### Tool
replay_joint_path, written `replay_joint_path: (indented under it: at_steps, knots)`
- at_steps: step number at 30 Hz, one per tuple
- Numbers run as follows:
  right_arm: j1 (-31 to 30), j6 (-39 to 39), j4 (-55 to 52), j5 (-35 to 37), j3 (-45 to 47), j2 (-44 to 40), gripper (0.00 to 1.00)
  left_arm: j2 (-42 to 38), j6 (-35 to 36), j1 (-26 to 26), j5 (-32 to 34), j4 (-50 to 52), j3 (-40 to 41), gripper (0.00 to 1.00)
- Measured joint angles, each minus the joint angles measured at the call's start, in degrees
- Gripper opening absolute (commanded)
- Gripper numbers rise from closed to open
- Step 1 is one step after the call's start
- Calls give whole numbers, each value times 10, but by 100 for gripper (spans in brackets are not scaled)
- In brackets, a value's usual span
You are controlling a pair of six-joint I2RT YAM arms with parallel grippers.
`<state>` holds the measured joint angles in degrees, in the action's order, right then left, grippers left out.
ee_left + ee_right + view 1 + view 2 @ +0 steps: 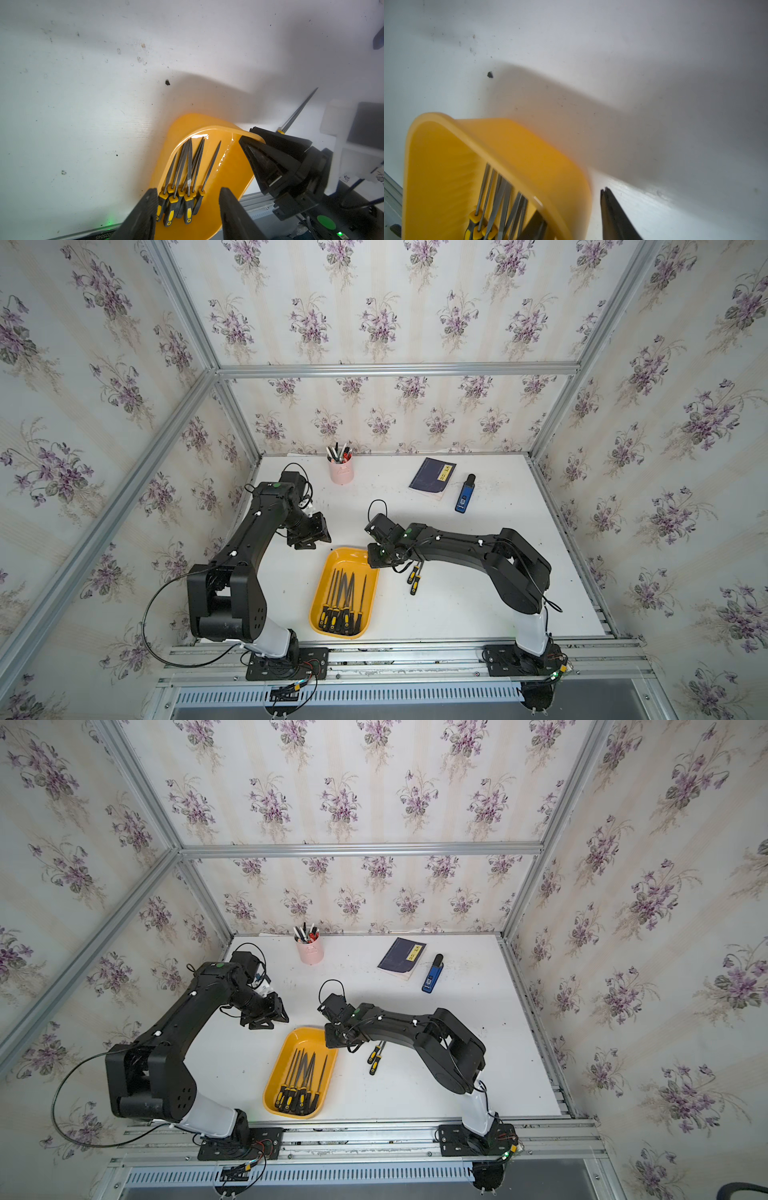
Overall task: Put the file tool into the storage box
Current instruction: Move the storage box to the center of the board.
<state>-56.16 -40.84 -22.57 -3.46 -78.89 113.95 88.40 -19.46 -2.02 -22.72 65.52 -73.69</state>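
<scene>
Top views first: the storage box [347,560] [305,1042] sits between my arms, with its long axis running near-to-far. A bunch of files [343,601] lies lengthwise in it, handles toward the arm bases and tips far. Two loose files [414,587] lie on the table [457,614] just right of it, same heading.

Left wrist: the left gripper [188,189] hangs spread apart, empty.

Right wrist: the right gripper [571,200] has a finger either side of the box wall. Can't tell if it's pinching.
</scene>
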Motion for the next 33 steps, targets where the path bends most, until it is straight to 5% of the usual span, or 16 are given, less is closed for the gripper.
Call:
replay_joint_path:
  at_steps: [14, 20, 24, 33]
  knots:
    - [56, 72, -37, 19, -118, 68, 38, 6, 0, 0, 0, -2, -9, 53]
    - [83, 107, -52, 12, -162, 86, 54, 8, 0, 0, 0, -2, -10, 53]
    - [97, 109, -51, -1, -147, 56, 70, 9, 0, 0, 0, -2, -18, 53]
    - [104, 48, -85, 7, -18, -115, 72, 3, 0, -1, 0, 0, -42, 53]
